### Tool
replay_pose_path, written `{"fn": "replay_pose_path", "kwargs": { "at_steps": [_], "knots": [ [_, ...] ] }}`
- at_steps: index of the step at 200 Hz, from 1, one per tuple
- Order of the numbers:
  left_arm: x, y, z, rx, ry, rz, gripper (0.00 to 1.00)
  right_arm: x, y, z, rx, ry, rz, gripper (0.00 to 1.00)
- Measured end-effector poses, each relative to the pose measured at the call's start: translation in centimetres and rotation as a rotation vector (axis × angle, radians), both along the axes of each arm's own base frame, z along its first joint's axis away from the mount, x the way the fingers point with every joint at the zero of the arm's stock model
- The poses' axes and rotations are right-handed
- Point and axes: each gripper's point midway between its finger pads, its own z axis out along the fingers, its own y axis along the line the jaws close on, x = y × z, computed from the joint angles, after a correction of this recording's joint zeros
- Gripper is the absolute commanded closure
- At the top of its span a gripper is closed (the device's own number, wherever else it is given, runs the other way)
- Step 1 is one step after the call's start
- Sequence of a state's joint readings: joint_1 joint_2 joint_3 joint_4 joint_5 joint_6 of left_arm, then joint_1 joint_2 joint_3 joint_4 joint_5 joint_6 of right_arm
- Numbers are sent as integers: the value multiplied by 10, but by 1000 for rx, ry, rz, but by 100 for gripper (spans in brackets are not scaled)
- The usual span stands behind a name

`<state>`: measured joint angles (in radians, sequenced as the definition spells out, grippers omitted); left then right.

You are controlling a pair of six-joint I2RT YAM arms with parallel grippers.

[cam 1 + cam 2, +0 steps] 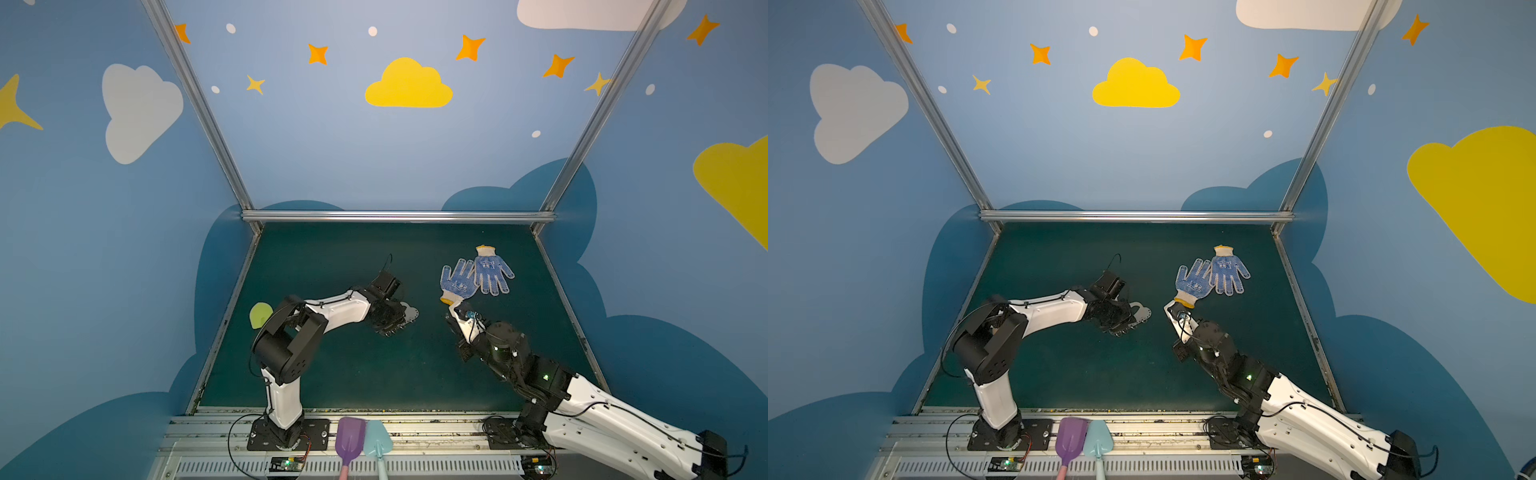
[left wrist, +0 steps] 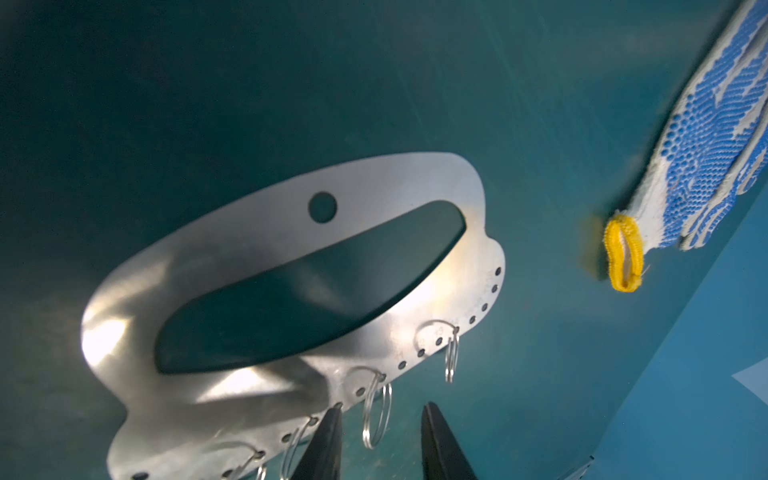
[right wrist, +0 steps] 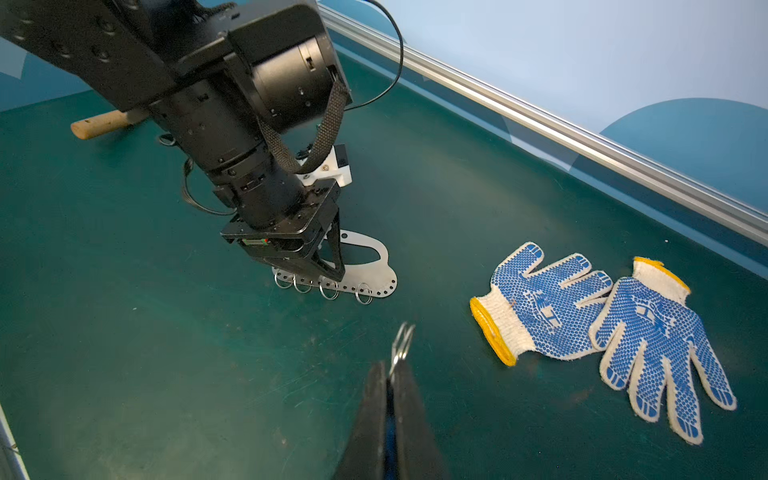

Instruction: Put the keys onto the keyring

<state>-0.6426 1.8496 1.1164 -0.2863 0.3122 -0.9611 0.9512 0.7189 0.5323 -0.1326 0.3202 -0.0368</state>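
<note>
The keyring, a flat grey plate with a long slot and several small wire rings along its hole-dotted edge, lies on the green mat; it shows in both top views. My left gripper stands over that edge, open, with one ring hanging between its fingers and one fingertip at the plate's edge. My right gripper hovers over bare mat between the plate and the gloves, shut on the keys. Only a small wire ring past the tips and a sliver of blue between the fingers show.
Two blue-dotted work gloves lie to the right of the plate, one yellow cuff close to my right wrist. A yellow-green piece sits at the mat's left edge. A wooden handle lies behind the left arm. Purple and teal scoops rest on the front rail.
</note>
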Motion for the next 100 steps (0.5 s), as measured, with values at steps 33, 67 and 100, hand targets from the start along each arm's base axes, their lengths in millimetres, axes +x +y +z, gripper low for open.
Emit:
{"fn": "replay_pose_path", "kwargs": {
  "at_steps": [33, 67, 100],
  "knots": [
    [-2, 3, -2, 18, 8, -1, 64, 0, 0, 0, 3, 2, 1, 100],
    [-3, 3, -2, 16, 10, -3, 75, 0, 1, 0, 4, 4, 3, 100],
    [-2, 0, -6, 15, 18, -9, 80, -1, 1, 0, 5, 4, 3, 100]
  ]
}}
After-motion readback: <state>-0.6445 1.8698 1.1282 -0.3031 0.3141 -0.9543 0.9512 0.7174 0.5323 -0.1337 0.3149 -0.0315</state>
